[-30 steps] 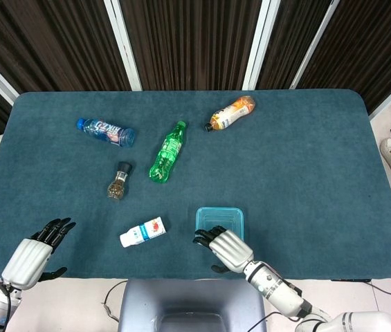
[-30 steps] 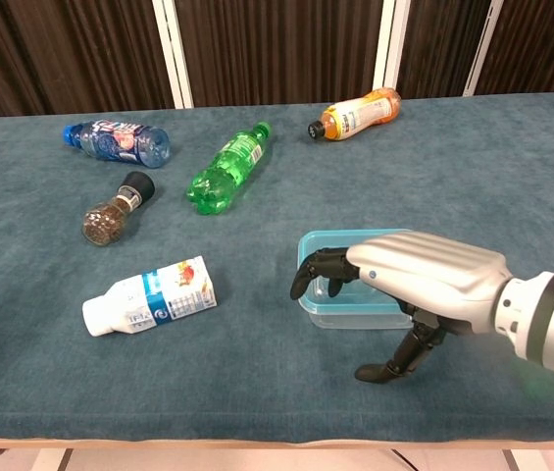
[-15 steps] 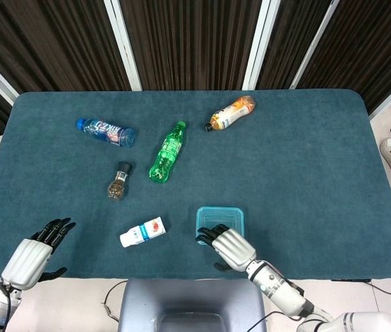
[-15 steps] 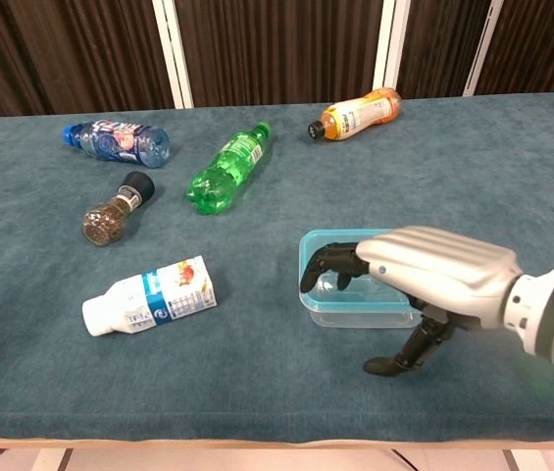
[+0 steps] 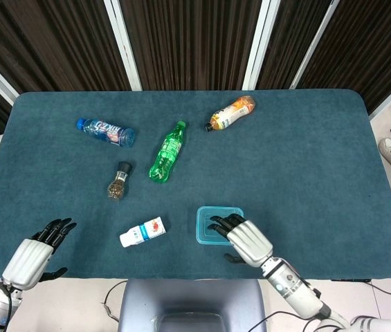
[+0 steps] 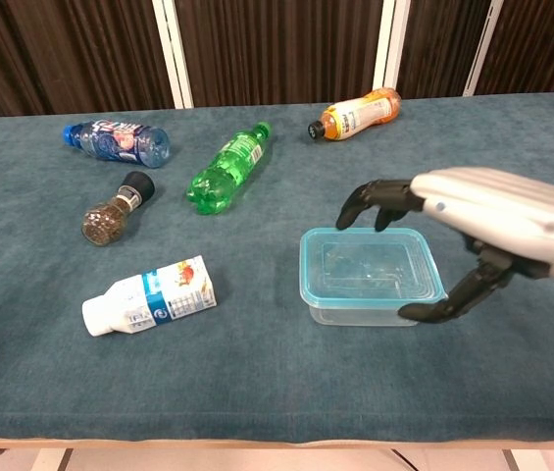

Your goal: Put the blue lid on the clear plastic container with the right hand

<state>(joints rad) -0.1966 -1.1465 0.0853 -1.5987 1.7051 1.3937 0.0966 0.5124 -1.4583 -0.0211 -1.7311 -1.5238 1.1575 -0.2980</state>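
Lifted up and back, the right hand (image 6: 473, 221) now hangs empty, fingers spread, over the clear plastic container (image 6: 370, 297) — blue lid (image 6: 372, 274) already on. Next: pull away, maybe press once.

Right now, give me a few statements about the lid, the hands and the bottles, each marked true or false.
1. The blue lid sits on the container. True.
2. The right hand grips the lid. False: it is raised over the far right side, fingers spread, holding nothing.
3. The green bottle stands upright. False: it lies on its side.
4. The left hand holds nothing, near the table's front left edge. True.
5. The carton lies inside the container. False: it lies on the table, left of it.
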